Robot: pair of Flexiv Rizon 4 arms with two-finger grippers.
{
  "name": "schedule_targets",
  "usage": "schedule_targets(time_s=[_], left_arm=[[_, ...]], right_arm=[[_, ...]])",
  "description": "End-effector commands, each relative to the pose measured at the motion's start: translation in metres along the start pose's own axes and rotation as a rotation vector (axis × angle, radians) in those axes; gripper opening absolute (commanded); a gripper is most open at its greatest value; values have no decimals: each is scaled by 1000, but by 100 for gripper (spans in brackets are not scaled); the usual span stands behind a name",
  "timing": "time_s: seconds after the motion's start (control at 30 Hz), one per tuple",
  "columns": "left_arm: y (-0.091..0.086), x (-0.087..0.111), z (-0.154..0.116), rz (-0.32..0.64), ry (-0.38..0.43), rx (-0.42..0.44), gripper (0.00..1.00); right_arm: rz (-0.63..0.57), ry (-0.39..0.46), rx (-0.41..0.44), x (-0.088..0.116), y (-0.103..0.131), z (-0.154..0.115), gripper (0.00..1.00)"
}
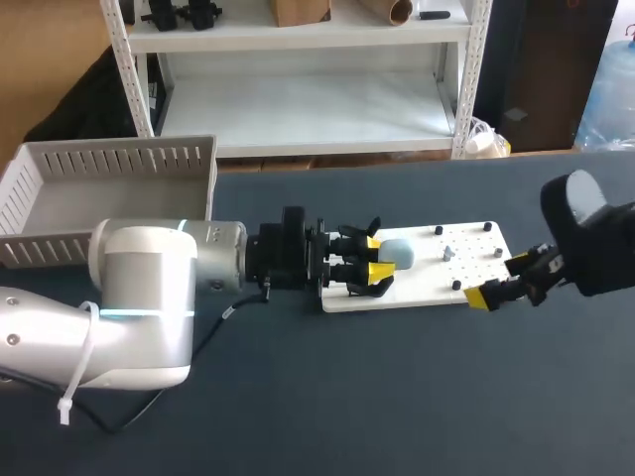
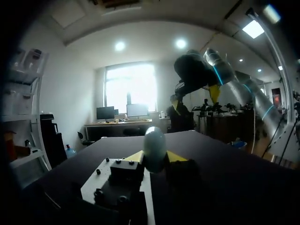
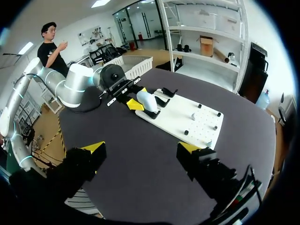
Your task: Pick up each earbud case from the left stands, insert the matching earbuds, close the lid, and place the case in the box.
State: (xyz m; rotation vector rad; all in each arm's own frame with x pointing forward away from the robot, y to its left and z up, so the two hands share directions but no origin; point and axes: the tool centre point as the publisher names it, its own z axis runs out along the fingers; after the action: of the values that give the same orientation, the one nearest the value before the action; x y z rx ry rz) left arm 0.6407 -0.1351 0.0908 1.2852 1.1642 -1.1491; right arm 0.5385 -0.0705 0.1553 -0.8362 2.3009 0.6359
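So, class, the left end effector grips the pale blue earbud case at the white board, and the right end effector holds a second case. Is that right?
No. The right end effector holds nothing: the right wrist view shows it open and empty. The rest stands: the left end effector grips the pale blue earbud case at the white board.

The dark desk fills the head view, and a flat white board lies on it just toward three o'clock from the middle, long side running nine to three, with small black pegs scattered over it.
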Motion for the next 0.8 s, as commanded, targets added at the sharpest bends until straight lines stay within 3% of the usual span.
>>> schedule_targets(time_s=[0.03, 0.23, 0.8], left_arm=[[-3, 1, 1, -9, 13, 11, 0], [-4, 2, 2, -12, 13, 14, 0], [-4, 2, 2, -12, 13, 14, 0]], right_arm=[[2, 14, 181, -2, 6, 14, 100], [7, 43, 177, -4, 8, 31, 100], [-4, 68, 178, -31, 11, 68, 100]])
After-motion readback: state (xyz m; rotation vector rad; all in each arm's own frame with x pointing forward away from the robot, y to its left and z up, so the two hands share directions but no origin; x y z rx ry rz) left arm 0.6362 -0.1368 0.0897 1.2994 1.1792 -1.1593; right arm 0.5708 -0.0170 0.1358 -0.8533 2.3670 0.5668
